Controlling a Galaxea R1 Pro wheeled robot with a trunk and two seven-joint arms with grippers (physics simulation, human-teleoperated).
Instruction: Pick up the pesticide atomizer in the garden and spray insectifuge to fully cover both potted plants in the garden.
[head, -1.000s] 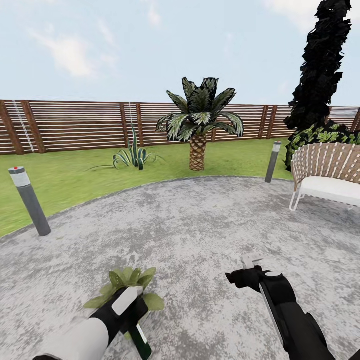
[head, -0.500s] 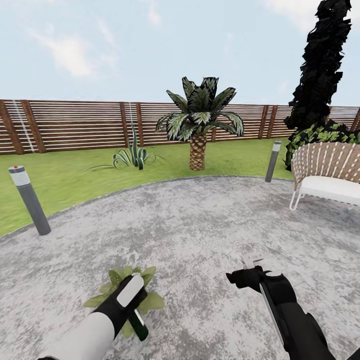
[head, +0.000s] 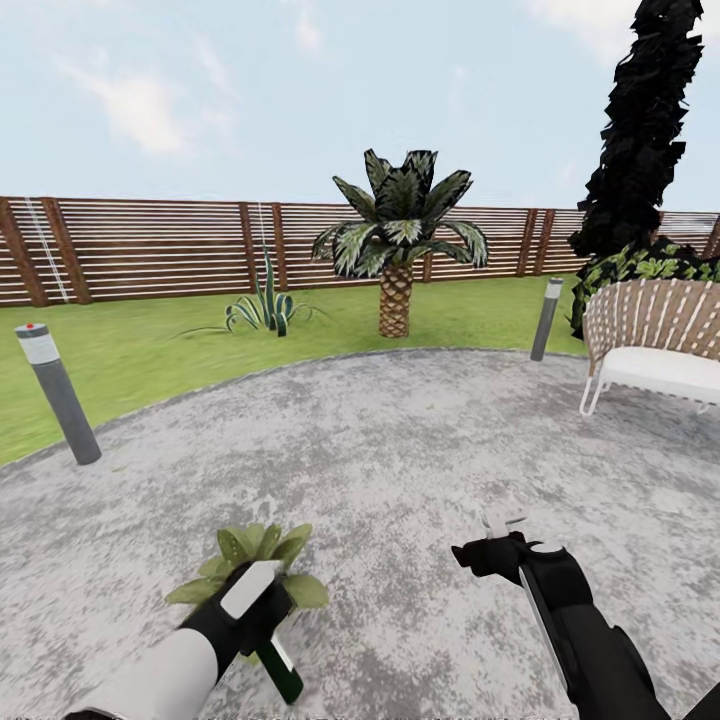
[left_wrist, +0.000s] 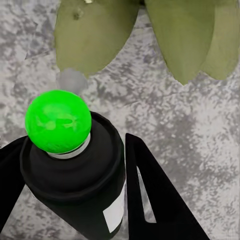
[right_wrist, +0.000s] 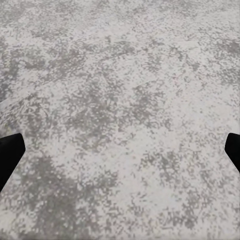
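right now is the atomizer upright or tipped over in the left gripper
Tipped. In the head view the pesticide atomizer slants in the left gripper; in the left wrist view its green top faces the potted plant leaves.

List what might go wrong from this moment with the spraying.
The left end effector holds the pesticide atomizer close over the potted plant; lowering further might crush the leaves. The green nozzle points beside the leaves in the left wrist view, so spray may hit the paving instead.

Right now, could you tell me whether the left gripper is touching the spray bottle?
Touching. In the left wrist view, the left gripper has its black fingers pressed against both sides of the spray bottle.
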